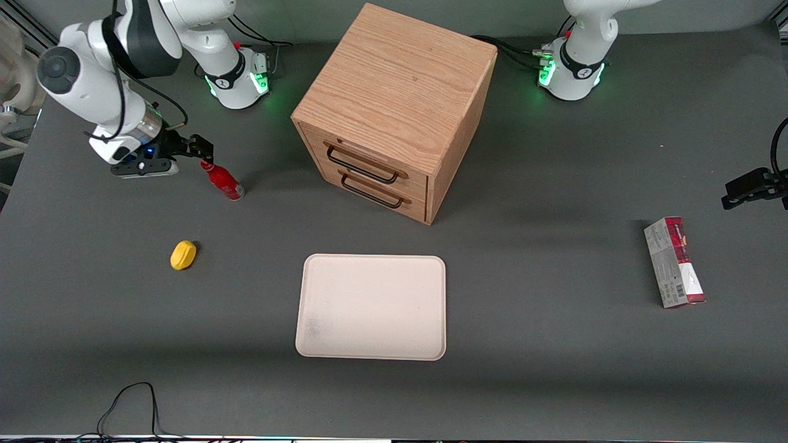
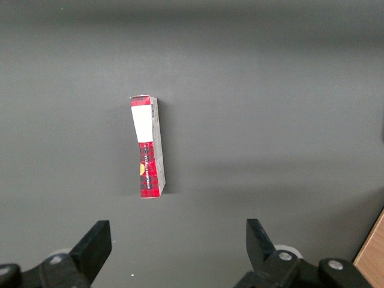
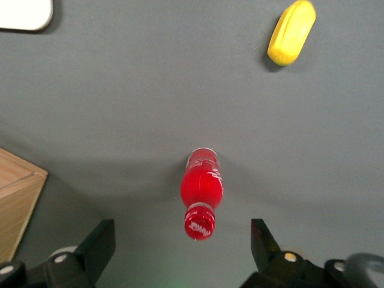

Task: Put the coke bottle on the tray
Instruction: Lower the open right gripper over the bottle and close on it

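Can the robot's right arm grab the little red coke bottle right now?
Probably yes. The gripper is open, right above the coke bottle, fingers well above its cap, and nothing lies between them.

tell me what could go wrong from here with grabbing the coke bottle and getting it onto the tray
1. The coke bottle stands upright on a narrow base, and the open gripper is well above cap height. A finger touching the cap off-centre could tip it.
2. Pinching only the glossy cap or thin neck may let it slip or swing on the way.
3. The tray is nearer the front camera, with the lemon-shaped lump beside the likely path; a low carry could clip it or the tray's rim.
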Robot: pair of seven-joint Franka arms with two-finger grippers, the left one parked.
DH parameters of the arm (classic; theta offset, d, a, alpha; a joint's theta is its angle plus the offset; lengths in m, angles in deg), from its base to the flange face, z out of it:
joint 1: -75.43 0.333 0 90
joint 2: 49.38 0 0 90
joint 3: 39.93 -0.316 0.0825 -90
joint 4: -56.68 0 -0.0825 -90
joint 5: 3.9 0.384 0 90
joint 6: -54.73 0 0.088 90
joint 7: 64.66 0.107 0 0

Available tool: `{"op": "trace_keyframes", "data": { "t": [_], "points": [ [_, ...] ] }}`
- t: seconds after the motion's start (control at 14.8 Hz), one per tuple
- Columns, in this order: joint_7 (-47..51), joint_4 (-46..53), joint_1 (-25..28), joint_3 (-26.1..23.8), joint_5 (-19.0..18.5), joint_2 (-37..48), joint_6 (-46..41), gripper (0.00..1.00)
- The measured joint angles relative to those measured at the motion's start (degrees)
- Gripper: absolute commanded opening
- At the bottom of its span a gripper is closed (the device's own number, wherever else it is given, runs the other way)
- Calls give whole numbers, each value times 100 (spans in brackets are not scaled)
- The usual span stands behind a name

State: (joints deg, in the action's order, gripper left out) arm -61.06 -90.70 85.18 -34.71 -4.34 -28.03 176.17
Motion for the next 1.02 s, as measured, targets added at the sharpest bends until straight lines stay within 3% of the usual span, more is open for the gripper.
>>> {"op": "trace_keyframes", "data": {
  "t": [0.2,0.81,0.88,1.02],
  "points": [
    [0,-414,1,3,-215,10,423,100],
    [0,-940,1,18,-254,12,1128,99],
    [0,-974,1,18,-255,12,1162,98],
    [0,-1049,1,19,-256,8,1255,80]
  ]
}}
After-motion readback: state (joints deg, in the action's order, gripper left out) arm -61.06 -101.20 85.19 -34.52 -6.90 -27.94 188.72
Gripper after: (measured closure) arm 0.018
